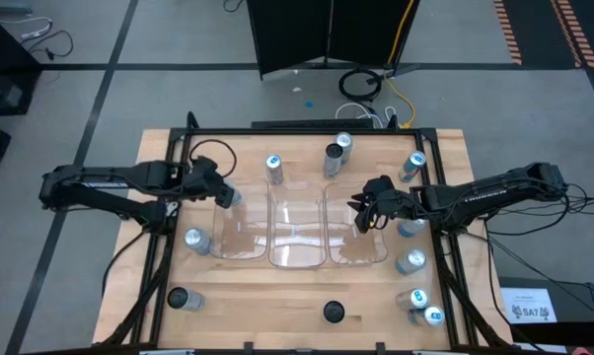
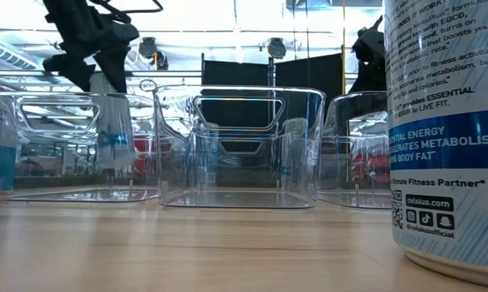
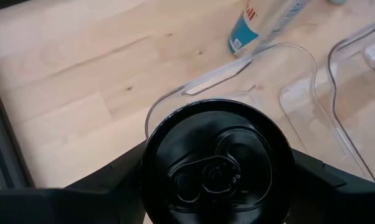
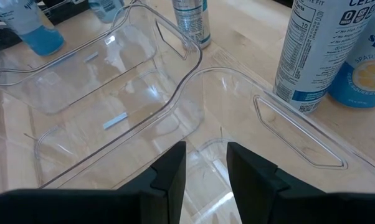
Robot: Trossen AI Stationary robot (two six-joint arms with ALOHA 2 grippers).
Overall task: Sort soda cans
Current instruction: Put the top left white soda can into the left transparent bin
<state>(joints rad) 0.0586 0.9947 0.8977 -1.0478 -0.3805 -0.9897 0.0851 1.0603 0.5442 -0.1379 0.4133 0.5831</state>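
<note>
Table: pale wood, seen from above, carrying three clear trays side by side at its centre: left tray, middle tray, right tray.

Left gripper: over the left tray's 12 o'clock end. Its fingers stand wide and are clamped on either side of a dark-topped can, held upright; in the low view the can's body hangs inside the tray wall.

Right gripper: over the right tray's 12 o'clock end, at the rim. Fingers nearly together with a narrow gap between them, holding nothing.

Soda cans on the table, by clock face from the trays:
- 12 o'clock: blue-topped can; dark-topped can; can standing upright.
- 1 to 2 o'clock: can near the table's corner.
- 3 o'clock: can just beside the right arm.
- 4 o'clock: can; farther on, two blue-topped cans close together.
- 6 o'clock: dark-topped can.
- 8 o'clock: dark-topped can.
- 9 o'clock: can just beside the left tray.
</note>
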